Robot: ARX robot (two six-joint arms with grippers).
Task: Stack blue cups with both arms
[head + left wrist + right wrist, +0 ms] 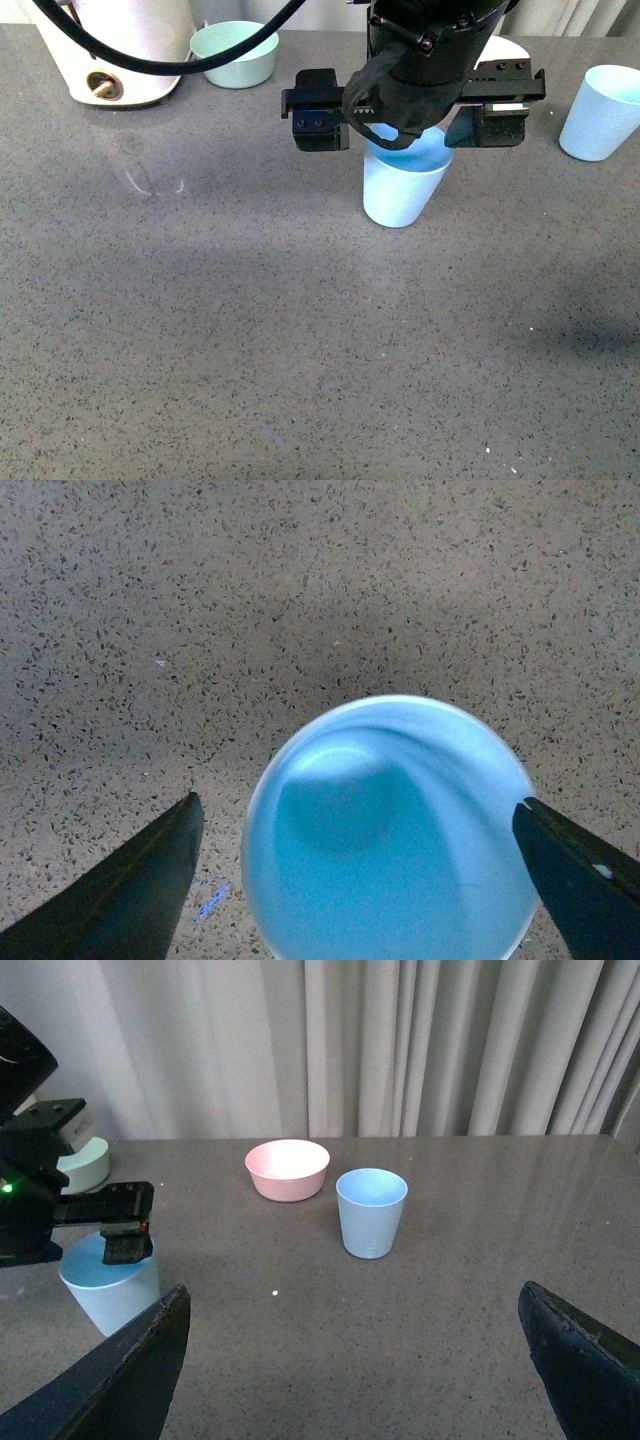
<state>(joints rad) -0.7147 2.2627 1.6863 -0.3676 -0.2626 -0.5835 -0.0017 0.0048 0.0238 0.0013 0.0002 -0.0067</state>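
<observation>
The left gripper (410,128) hangs directly over one blue cup (402,195), and its jaws are spread wider than the rim, one finger on each side, holding nothing. This cup stands upright near the middle of the grey speckled table (250,330), and the left wrist view shows only its bare aqua bottom inside.

The second blue cup (603,112) stands upright well apart, to the right. It looks empty, but its bottom is hidden. Near it, farther back, is a pink bowl (288,1168), and a mint-green bowl (235,52) stands at the far left just beside a white appliance (115,50).

The right gripper (353,1290) is above the table with its jaws wide apart and empty. A pale curtain (450,1045) closes the room behind the table.
</observation>
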